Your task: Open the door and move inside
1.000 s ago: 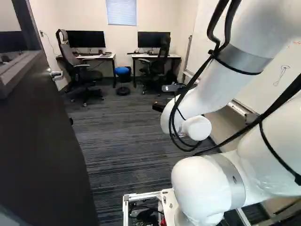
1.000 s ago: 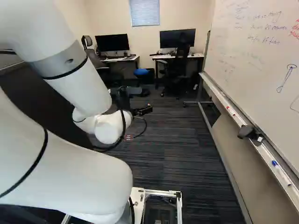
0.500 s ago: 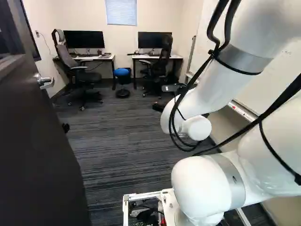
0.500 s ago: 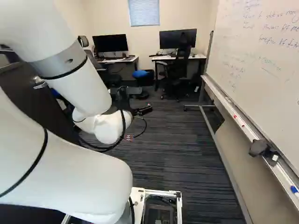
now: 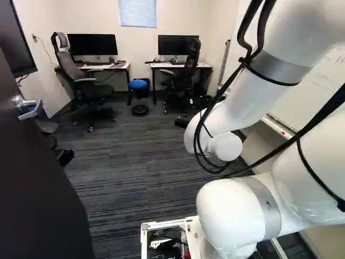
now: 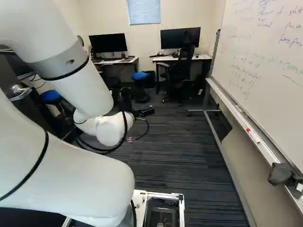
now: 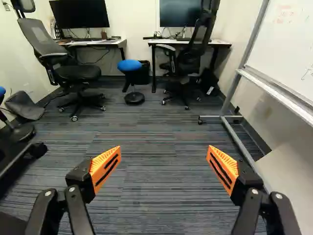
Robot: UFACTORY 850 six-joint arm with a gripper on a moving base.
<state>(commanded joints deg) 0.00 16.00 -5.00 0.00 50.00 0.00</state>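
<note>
My gripper hangs ahead of the arm, over the floor inside the room. In the wrist view the gripper is open, its orange pads wide apart with only carpet visible beyond them. The dark door stands open along the left of the left base view, beside the base. Its silver lever handle is well to the side of the arm, touched by nothing. In the right base view my arm hides much of the door, though the handle shows.
Two desks with monitors line the far wall, with office chairs and a blue stool before them. A whiteboard on a wheeled frame runs along the right. Another stool and dark gear stand behind the door.
The base has moved forward: door and handle slide outward at the left of the left base view, and the whiteboard comes nearer. The arm keeps its pose against its lowest joint.
</note>
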